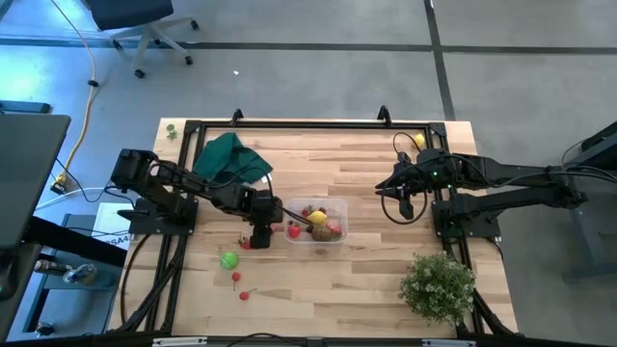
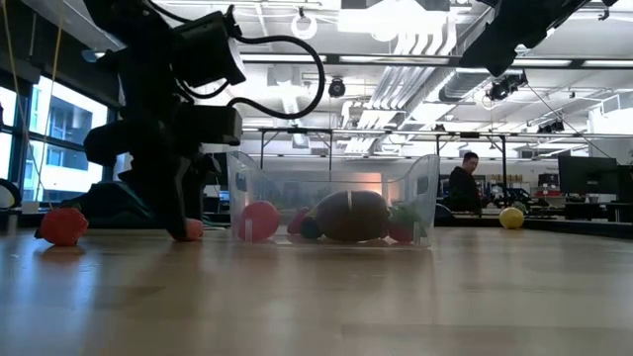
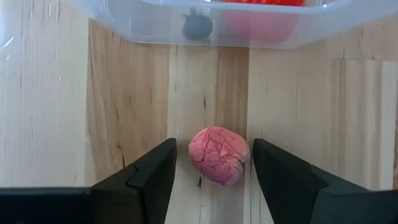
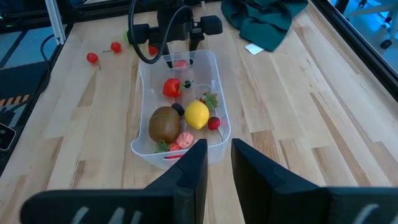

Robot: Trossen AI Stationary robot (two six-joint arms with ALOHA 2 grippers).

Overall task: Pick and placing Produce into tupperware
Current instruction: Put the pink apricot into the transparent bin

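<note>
Pink, wrinkled fruit (image 3: 219, 154) lies on the tabletop (image 3: 50, 124) just beside the tub (image 3: 155, 25), between the left end effector's (image 3: 214, 171) spread, unclenched fingers. Squeeze gently and centred, then lift clear of the rim. The right end effector (image 4: 217, 163) waits apart, empty, fingers slightly parted.

Both arms are built of matte black, boxy links with rounded joints, mounted on black tubular frames. A black cable is looped out from the left arm's wrist housing above the left end effector (image 1: 258, 238); another loop is hung below the right end effector (image 1: 385, 186). A small green light is seen on the right arm's wrist. The fingers (image 3: 149, 180) are black, flat-faced wedges with bevelled edges.
</note>
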